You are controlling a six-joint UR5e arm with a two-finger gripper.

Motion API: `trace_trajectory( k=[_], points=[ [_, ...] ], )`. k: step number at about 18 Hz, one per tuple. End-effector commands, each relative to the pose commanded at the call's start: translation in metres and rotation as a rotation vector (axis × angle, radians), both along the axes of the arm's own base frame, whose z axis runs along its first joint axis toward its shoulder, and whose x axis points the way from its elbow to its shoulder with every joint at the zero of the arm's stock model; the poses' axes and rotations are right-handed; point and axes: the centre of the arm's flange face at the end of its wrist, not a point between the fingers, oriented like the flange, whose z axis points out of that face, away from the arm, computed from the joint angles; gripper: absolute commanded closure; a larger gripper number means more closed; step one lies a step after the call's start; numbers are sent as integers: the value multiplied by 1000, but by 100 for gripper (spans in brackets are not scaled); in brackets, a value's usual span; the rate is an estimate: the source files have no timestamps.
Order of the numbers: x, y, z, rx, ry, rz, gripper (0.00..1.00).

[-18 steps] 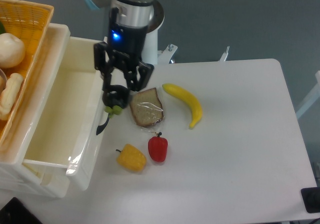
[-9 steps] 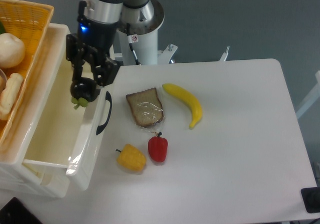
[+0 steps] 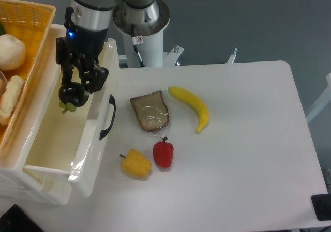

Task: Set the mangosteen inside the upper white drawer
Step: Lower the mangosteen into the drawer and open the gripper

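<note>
Over the upper white drawer (image 3: 57, 139) | gripper (image 3: 69, 96) clamped on mangosteen (image 3: 69, 97), fruit held in air above open drawer interior, green calyx pointing down | table (image 3: 248, 154): bread slice (image 3: 150, 111), banana (image 3: 192, 106), red pepper (image 3: 163, 153), yellow pepper (image 3: 136, 163) | orange wicker basket (image 3: 26, 46) at left

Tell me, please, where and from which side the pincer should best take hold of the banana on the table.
Probably at the middle of the banana, coming straight down from above. It lies flat and alone on the table, and its curved body is narrow across, so the fingers can close over its width.
</note>
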Motion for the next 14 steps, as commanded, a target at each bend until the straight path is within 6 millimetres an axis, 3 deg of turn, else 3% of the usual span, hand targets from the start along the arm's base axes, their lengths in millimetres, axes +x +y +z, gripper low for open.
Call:
trace_trajectory(
  k=[1,4,9,10,12,14],
  points=[
    [1,3,-6,-11,-6,-6,87],
    [3,7,-13,-19,-13,-12,65],
    [1,10,-20,-23,-2,-51,44],
    [2,10,-20,-22,-1,-55,36],
    [6,12,-19,-20,0,-65,0],
    [7,12,-19,-21,-2,-67,0]
  ],
)
